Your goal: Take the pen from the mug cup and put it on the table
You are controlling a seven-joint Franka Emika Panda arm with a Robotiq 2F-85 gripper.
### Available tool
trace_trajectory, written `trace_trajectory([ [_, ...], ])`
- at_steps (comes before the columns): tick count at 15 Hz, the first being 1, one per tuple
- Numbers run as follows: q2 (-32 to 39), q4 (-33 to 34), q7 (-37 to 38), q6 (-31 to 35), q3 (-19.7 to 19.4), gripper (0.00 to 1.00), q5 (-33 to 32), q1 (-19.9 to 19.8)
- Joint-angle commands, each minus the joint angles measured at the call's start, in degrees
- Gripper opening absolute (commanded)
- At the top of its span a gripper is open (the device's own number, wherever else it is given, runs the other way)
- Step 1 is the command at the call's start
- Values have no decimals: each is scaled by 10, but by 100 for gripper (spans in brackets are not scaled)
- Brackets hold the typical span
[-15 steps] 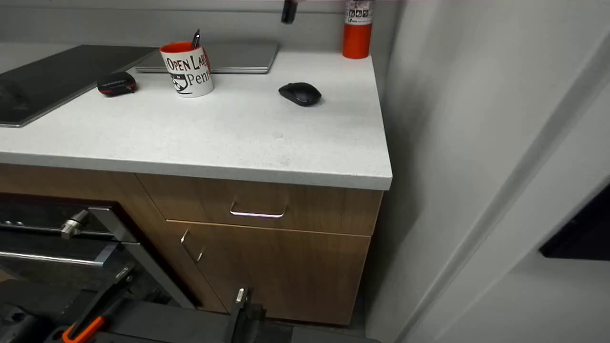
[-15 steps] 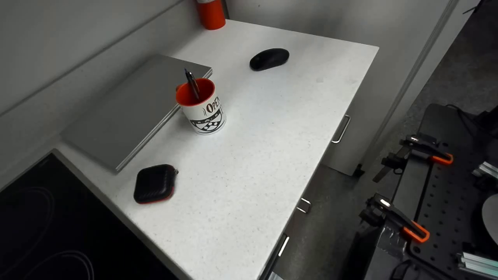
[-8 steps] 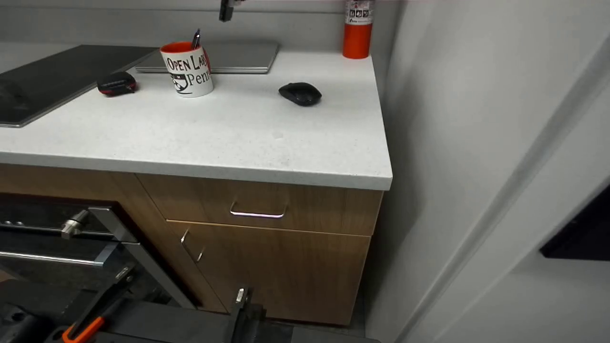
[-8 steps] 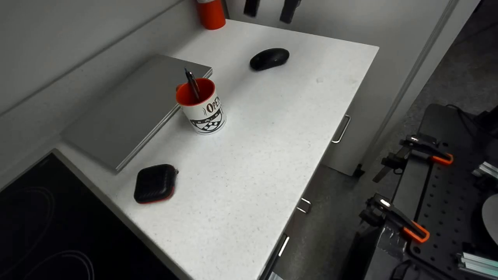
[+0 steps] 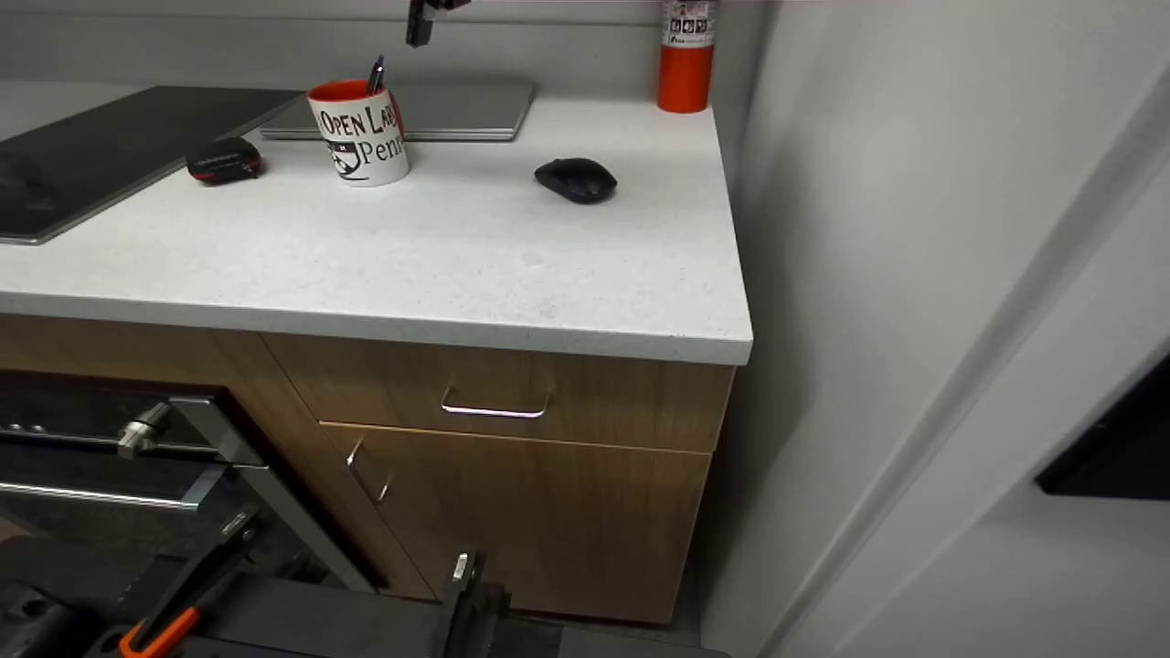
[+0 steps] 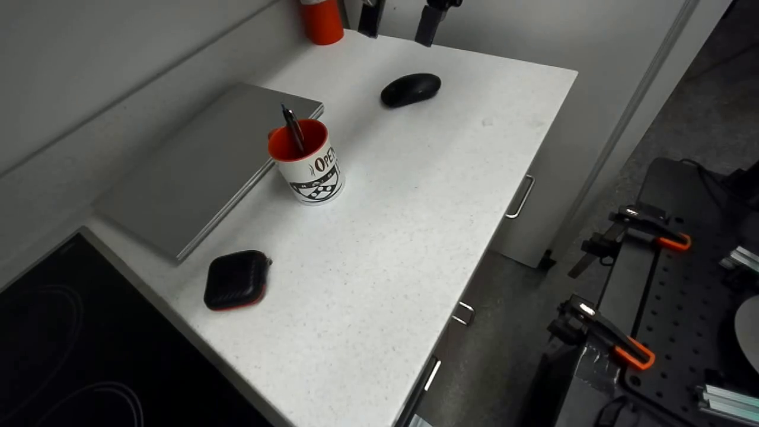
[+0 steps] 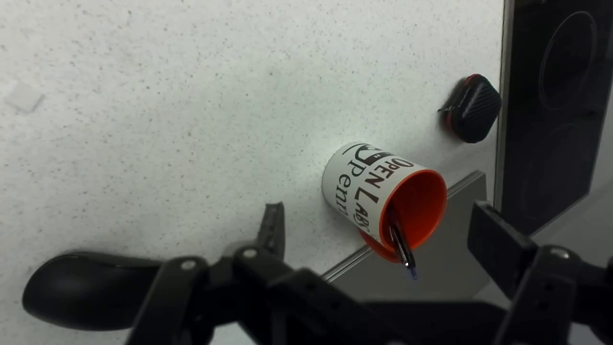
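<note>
Leaning inside the mug [image 5: 366, 144], the pen [image 6: 293, 126] pokes its upper end out over the far part of the rim. The mug stands upright on the table [image 5: 457, 251], left of the mouse [image 5: 576, 180] and right of a small black case [image 5: 224, 162] with a red edge. Its outside is white with black lettering, its rim and inside red. A grey slab [image 5: 471, 110] lies flat just beyond it; whether the two touch, I cannot tell. At the far right stands a red bottle [image 5: 686, 78] with a white label, its top out of frame, and left of the case is a dark hob [image 5: 128, 151]. A pale patch [image 7: 25, 97] marks the table on the near side of the mouse. Brown cabinets [image 5: 548, 521] stand under the near edge.

The hand [image 6: 396, 37] hangs released above the table, its two fingers [image 7: 275, 230] spread well apart and clear of the pen. In the wrist view the mug and pen show between those fingers but lie farther off, while the hand hides part of the mouse. Both exterior views cut off the hand's upper part.
</note>
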Motion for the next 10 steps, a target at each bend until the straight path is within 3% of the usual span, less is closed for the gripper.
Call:
trace_trajectory([
  [1, 0, 1, 0, -1, 3, 100, 0, -4],
  [3, 0, 1, 0, -1, 3, 100, 0, -4],
  [10, 70, 10, -11, 135, 42, 100, 63, 23],
])
